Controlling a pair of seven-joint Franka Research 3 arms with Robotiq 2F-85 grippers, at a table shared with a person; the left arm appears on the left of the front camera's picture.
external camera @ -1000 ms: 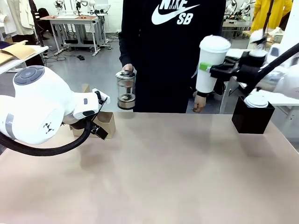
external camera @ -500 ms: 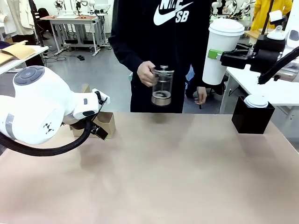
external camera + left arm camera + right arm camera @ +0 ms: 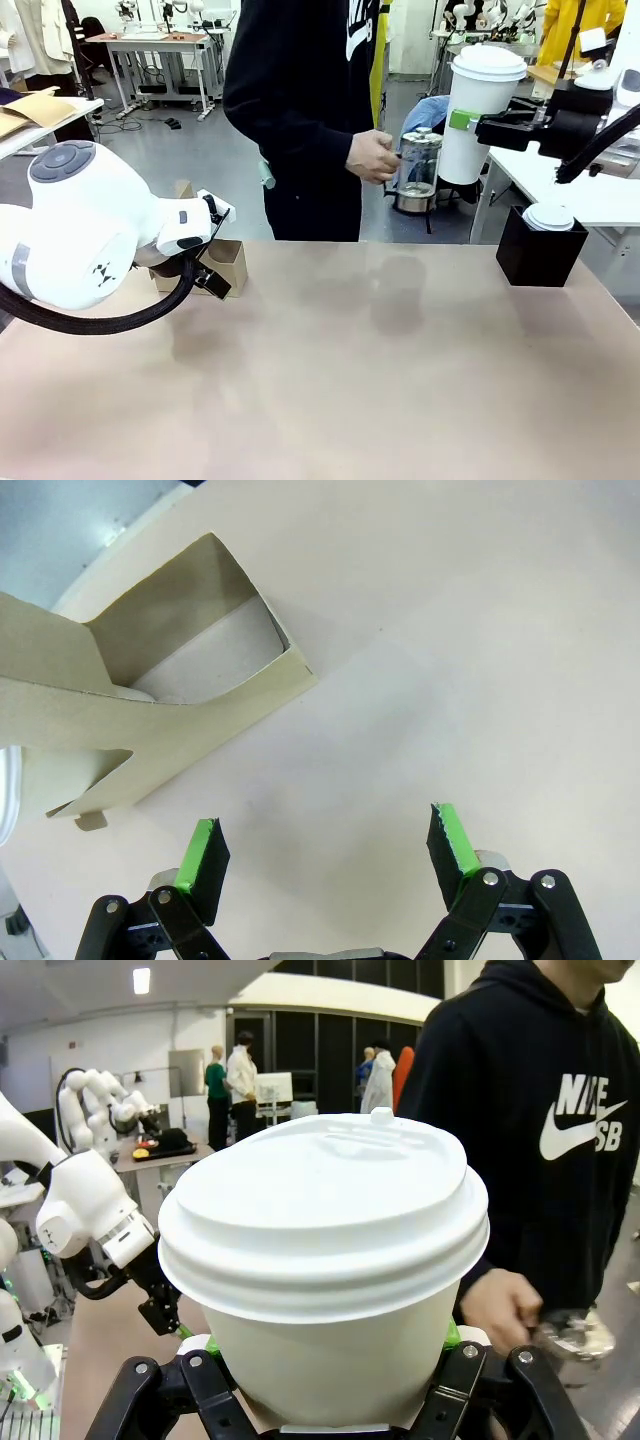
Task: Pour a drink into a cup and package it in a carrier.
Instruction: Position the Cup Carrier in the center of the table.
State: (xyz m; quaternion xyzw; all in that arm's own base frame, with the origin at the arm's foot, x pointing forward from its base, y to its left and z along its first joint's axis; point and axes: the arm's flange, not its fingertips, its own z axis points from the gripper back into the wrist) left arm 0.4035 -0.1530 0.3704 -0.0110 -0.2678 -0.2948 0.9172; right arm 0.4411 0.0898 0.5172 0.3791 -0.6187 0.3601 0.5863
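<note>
So our right gripper (image 3: 470, 123) is clamped tight on the lidded white cup (image 3: 482, 100), holding it up high on the right. Our left gripper (image 3: 325, 845) hangs wide open, gripping nothing, just beside the carrier (image 3: 190, 660) on the table (image 3: 350, 380). The person's hand (image 3: 372, 157) holds the pitcher (image 3: 417, 172) near the cup
</note>
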